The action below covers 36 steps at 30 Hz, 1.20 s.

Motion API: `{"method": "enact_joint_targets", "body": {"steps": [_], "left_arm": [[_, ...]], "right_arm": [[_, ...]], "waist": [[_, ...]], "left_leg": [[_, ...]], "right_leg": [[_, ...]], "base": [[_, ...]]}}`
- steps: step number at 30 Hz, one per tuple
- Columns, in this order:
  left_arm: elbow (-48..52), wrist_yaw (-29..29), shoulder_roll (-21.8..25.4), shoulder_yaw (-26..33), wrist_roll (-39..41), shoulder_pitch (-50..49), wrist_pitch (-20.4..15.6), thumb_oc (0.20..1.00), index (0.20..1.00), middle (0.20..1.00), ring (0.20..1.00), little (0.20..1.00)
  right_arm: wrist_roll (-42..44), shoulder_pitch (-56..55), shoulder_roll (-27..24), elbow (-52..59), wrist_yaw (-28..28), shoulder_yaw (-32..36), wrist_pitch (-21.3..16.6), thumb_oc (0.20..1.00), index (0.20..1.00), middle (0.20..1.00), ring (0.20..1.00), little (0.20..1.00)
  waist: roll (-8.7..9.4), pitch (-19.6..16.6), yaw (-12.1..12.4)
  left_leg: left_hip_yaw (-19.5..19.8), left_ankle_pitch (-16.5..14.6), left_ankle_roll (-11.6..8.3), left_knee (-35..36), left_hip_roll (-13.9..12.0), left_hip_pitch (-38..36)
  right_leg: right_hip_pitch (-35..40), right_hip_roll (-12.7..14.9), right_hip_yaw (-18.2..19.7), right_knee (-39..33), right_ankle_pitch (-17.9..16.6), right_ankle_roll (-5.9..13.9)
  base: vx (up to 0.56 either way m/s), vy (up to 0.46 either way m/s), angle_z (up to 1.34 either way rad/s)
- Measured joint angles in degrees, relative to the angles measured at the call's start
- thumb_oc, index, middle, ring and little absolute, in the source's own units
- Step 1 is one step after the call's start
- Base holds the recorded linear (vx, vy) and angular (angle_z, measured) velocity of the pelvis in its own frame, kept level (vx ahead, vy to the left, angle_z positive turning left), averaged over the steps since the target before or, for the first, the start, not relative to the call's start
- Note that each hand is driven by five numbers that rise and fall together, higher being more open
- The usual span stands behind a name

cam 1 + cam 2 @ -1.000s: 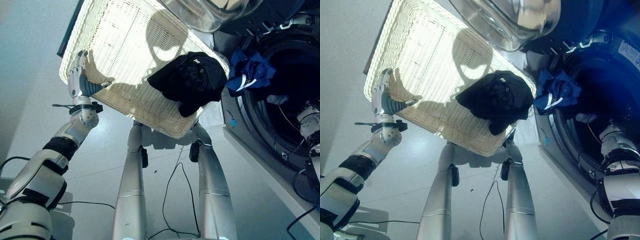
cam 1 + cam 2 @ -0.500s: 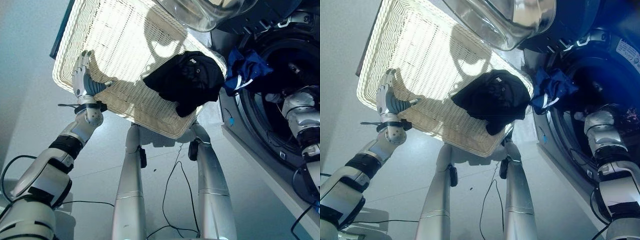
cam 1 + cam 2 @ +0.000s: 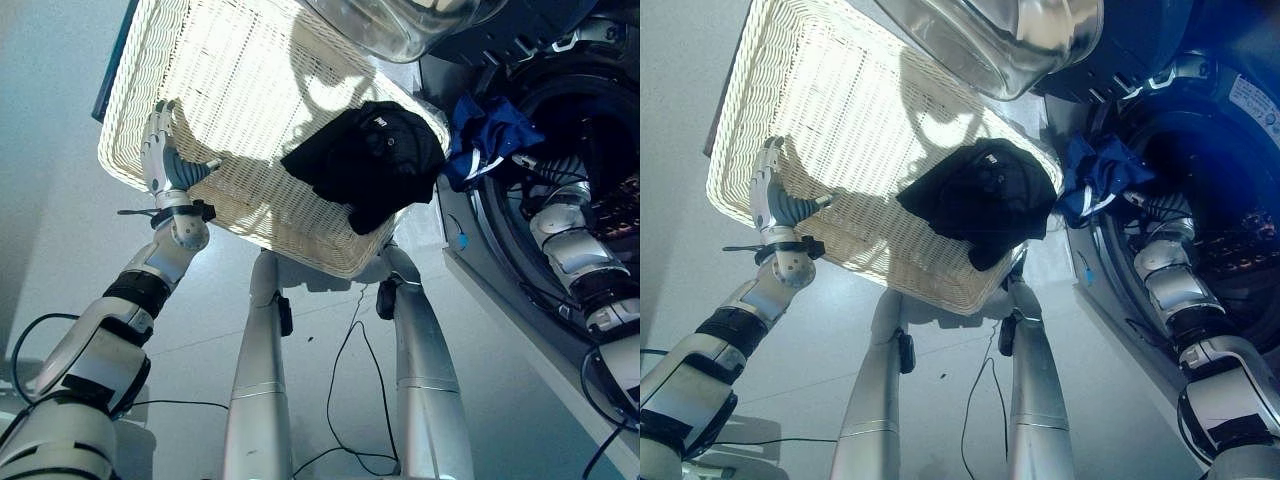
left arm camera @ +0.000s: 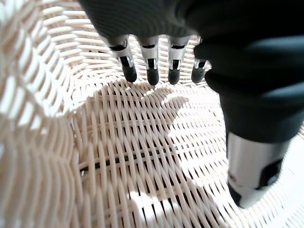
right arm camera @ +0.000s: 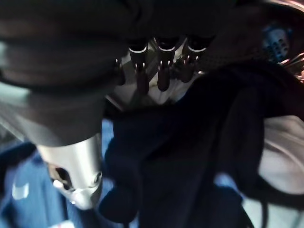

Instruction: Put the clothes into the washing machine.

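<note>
Two garments are left for us to load, and neither is inside the drum yet. Nearest to us, our left hand (image 3: 163,160) rests at the near rim of the pale woven wicker basket (image 3: 240,90); in its wrist view the fingers (image 4: 151,71) reach straight over the weave with the thumb apart, so it holds nothing. Further along, a crumpled black garment (image 3: 368,160) lies in the basket's corner beside the machine, one fold hanging over the rim. Just past it, a blue garment with a white stripe (image 3: 487,135) drapes over the lip of the dark front-loading washing machine (image 3: 585,130), half in and half out. Our right hand (image 5: 156,66) is at that opening, in among dark and blue cloth; the wrist view is murky, but the fingers have not closed on anything. We judge both pieces light, limp and prone to snagging on the lip. A thick bunched fold near the middle looks like the best place to take hold, so that less trails. Above hangs the open glass door (image 3: 400,25).
</note>
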<state>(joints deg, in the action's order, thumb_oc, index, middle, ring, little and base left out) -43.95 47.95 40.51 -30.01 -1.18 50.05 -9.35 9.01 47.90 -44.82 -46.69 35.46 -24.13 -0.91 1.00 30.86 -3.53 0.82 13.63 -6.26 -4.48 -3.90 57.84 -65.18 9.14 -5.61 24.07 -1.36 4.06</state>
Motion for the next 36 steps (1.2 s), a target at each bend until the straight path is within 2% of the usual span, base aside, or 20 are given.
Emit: {"method": "enact_joint_targets", "body": {"steps": [6, 9, 12, 17, 18, 26, 28, 36], "left_arm": [[-0.2, 0.0, 0.0, 0.0, -0.3, 0.2, 0.0, 1.000, 1.000, 1.000, 1.000, 1.000], [-1.3, 0.0, -0.7, -0.3, -0.3, 1.2, 0.0, 1.000, 1.000, 1.000, 1.000, 1.000], [-2.0, 0.1, -1.8, -0.4, -0.3, 2.4, 0.0, 1.000, 1.000, 1.000, 1.000, 1.000], [-2.2, 0.0, -2.1, -0.6, -0.3, 2.9, 0.0, 1.000, 1.000, 1.000, 1.000, 1.000], [-2.4, 0.0, -2.1, -0.9, -0.3, 3.1, 0.0, 1.000, 1.000, 1.000, 1.000, 1.000], [-2.4, -0.4, -3.4, -2.6, -0.3, 4.5, 0.0, 1.000, 1.000, 1.000, 1.000, 1.000], [-2.3, -0.5, -4.4, -2.6, -0.3, 4.8, 0.0, 1.000, 1.000, 1.000, 1.000, 1.000], [-2.3, -0.6, -4.4, -2.5, -0.3, 4.8, 0.0, 1.000, 1.000, 1.000, 1.000, 1.000]], "right_arm": [[-1.9, -0.3, 1.4, -3.3, -1.6, -1.3, -1.4, 1.000, 1.000, 1.000, 1.000, 1.000], [-2.9, 3.7, 2.6, -8.5, -1.7, -3.4, -2.2, 1.000, 1.000, 1.000, 1.000, 1.000], [-4.3, 7.0, 3.6, -10.1, -2.0, -3.8, -2.2, 1.000, 1.000, 1.000, 1.000, 1.000], [-5.2, 9.2, 3.9, -12.6, -2.4, -5.7, -1.1, 1.000, 1.000, 1.000, 1.000, 1.000], [-6.2, 9.7, 4.0, -13.5, -2.4, -6.2, -0.8, 0.200, 0.200, 0.200, 0.200, 0.200], [-6.2, 12.9, 2.9, -15.7, -1.0, -7.1, 1.4, 0.200, 0.200, 0.200, 0.200, 0.200], [-6.2, 13.4, 2.7, -15.6, -1.0, -7.1, 1.6, 0.200, 0.200, 0.200, 0.200, 0.200], [-6.1, 13.8, 3.1, -15.6, -1.0, -7.0, 1.8, 0.200, 0.200, 0.200, 0.200, 0.200]], "waist": [[-0.01, 0.0, -0.1], [-0.11, -0.1, 0.3], [-0.22, -0.1, 1.3], [-0.24, -0.1, 1.5], [-0.29, -0.1, 1.7], [-0.56, -0.2, 2.4], [-0.84, -0.2, 3.0], [-1.16, -0.1, 3.0]], "left_leg": [[0.0, 0.0, -0.01, 0.0, 0.0, 0.0], [-0.1, 0.0, -0.05, 0.0, 0.0, 0.0], [-0.2, 0.1, -0.07, 0.0, 0.0, 0.0], [-0.2, 0.1, -0.08, 0.0, 0.1, 0.0], [-0.2, 0.1, -0.11, 0.0, 0.1, 0.0], [0.0, 0.3, -0.31, -0.1, 0.0, 0.0], [0.0, 0.3, -0.37, 0.0, 0.0, 0.0], [0.3, 0.3, -0.41, 0.0, 0.0, 0.0]], "right_leg": [[0.0, 0.0, 0.0, 0.1, 0.0, 0.01], [-0.2, 0.0, 0.1, 0.1, 0.0, 0.01], [-0.3, 0.0, 0.2, 0.2, 0.0, 0.01], [-0.3, 0.1, 0.2, 0.3, 0.0, 0.01], [-0.3, 0.1, 0.2, 0.4, 0.0, 0.01], [-0.5, 0.1, 0.2, 0.9, 0.1, -0.08], [-0.6, 0.0, 0.1, 1.2, 0.3, -0.29], [-0.8, 0.1, 0.1, 2.0, 0.8, -0.49]], "base": [[0.00, 0.000, 0.00], [0.00, 0.000, 0.00], [0.00, 0.000, 0.00], [0.00, 0.000, 0.00], [0.00, 0.000, 0.00], [0.00, 0.000, 0.00], [0.00, 0.000, 0.00], [0.00, 0.003, 0.01]]}}
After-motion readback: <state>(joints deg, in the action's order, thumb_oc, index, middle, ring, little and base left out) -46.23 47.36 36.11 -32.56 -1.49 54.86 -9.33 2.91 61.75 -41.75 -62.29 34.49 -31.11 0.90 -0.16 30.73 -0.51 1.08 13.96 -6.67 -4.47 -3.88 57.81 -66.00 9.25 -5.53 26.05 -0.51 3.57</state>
